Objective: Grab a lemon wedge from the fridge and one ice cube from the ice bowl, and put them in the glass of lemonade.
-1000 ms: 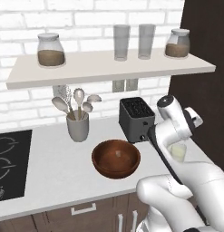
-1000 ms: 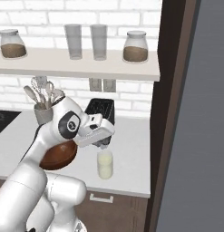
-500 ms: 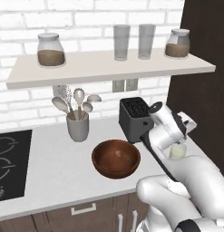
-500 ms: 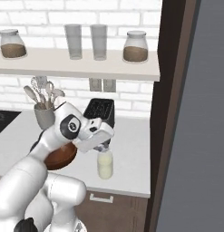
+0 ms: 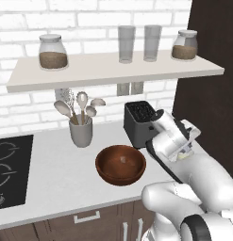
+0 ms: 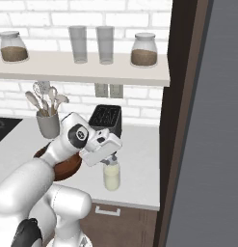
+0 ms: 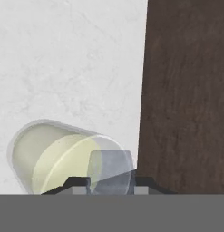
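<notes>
The white bench (image 6: 139, 159) stretches beneath the fingers (image 6: 111, 159). The wooden ice bowl (image 5: 120, 164) sits to their left, well apart. Directly under them stands the glass of lemonade (image 6: 111, 176). The fingers are nearly closed on a pale ice cube (image 7: 109, 171), poised over the rim. I judge the ice nearly delivered; no lemon wedge is visible inside.

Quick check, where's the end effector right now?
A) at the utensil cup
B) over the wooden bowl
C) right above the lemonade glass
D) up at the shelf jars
C: in the right base view the end effector hangs just over the lemonade glass, and the hand view looks down into the glass; the bowl sits apart, to the robot's left.
</notes>
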